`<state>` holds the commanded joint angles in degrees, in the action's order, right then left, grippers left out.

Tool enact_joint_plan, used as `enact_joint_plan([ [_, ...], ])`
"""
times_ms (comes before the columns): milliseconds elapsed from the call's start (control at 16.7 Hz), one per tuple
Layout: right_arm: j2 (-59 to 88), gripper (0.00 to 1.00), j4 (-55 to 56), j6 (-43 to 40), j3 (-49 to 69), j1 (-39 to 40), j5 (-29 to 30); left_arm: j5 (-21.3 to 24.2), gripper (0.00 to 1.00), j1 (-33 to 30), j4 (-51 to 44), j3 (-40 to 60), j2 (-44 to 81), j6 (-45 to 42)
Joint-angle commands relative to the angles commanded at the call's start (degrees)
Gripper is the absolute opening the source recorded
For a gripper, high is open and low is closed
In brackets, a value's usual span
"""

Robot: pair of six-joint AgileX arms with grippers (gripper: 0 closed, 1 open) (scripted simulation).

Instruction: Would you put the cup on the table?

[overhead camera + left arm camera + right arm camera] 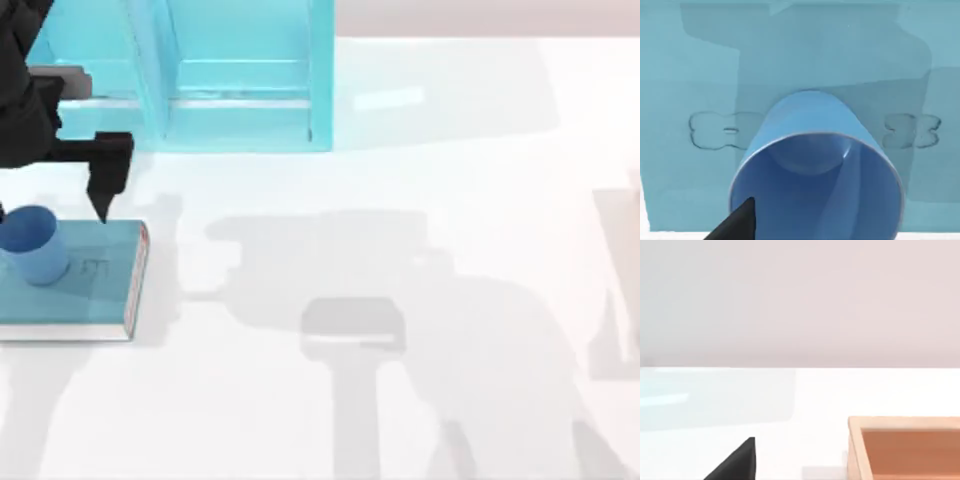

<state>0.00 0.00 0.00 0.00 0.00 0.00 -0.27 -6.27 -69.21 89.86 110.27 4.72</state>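
While the cup stands upright on the teal book at the tabletop's left edge, my left tool hovers spread apart just above it.

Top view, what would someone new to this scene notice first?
The blue cup standing upright on a teal book at the table's left edge, with the left gripper open around it from behind. Next, the light-blue shelf cabinet at the back left. In the right wrist view, the corner of a wooden box rests on the table.
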Motion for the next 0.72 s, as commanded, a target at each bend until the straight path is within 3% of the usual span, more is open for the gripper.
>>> enact_joint_plan([
  [240,0.0,1.0,0.0,0.0,0.0,0.0,0.0,0.01,1.0,0.03,8.46,-7.72,0.98,-0.06],
  [540,0.0,1.0,0.0,0.0,0.0,0.0,0.0,0.01,1.0,0.03,9.11,-8.35,1.12,-0.06],
  [720,0.0,1.0,0.0,0.0,0.0,0.0,0.0,0.01,0.77,0.03,9.11,-8.35,1.12,-0.06],
])
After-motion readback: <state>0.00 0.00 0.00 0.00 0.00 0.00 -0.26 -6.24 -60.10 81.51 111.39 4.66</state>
